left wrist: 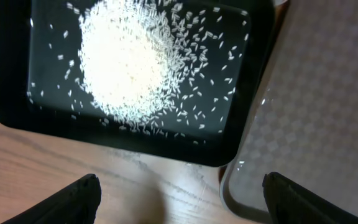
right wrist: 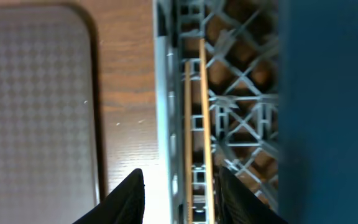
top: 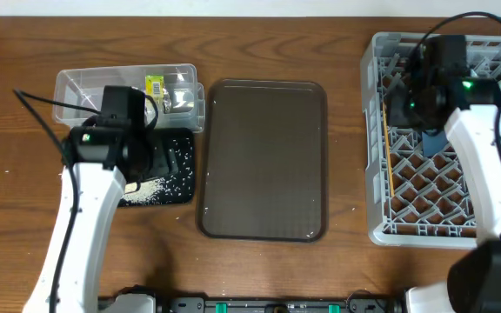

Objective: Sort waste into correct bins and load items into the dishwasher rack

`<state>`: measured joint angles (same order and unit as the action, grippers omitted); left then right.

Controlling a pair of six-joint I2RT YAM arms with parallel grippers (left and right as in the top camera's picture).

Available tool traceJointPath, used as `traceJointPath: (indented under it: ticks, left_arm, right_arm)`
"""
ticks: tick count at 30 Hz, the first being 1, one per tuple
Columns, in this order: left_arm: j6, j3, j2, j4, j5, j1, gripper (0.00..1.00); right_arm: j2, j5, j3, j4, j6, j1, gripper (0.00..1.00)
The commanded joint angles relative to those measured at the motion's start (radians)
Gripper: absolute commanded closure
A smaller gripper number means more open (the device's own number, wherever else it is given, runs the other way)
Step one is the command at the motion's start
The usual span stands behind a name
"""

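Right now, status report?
Left gripper, jaws open, over black tray holding rice. Right gripper, jaws open, over rack; chopsticks inside. No obstruction seen.

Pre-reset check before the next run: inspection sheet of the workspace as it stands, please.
Surface: wooden table.
Job's things: rice heaped in the black tray; wrapper in the clear tub; chopsticks and blue dish in the grey rack.
Clutter: brown serving tray mid-table.
Grippers: left gripper open, over the black tray; right gripper open, above the chopsticks at the rack's wall.
Cables: black cable off the left arm; black loop over the rack.
Surroundings: nothing seen.
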<state>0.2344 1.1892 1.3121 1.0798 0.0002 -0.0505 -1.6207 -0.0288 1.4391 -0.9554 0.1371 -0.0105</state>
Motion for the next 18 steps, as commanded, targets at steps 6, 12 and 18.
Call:
traceJointPath:
  ticks: [6, 12, 18]
  left_arm:
    - [-0.066, -0.196, -0.341, -0.172, -0.009, -0.002, 0.14]
    - [-0.054, -0.358, -0.581, -0.29, -0.012, -0.002, 0.05]
    - [-0.055, -0.373, -0.633, -0.296, -0.012, -0.002, 0.05]
  right_arm:
    - [0.363, 0.033, -0.33, 0.275, 0.023, 0.003, 0.59]
    - [0.667, 0.117, -0.624, 0.474, 0.057, 0.003, 0.01]
    - [0.797, 0.122, -0.755, 0.488, 0.057, 0.003, 0.01]
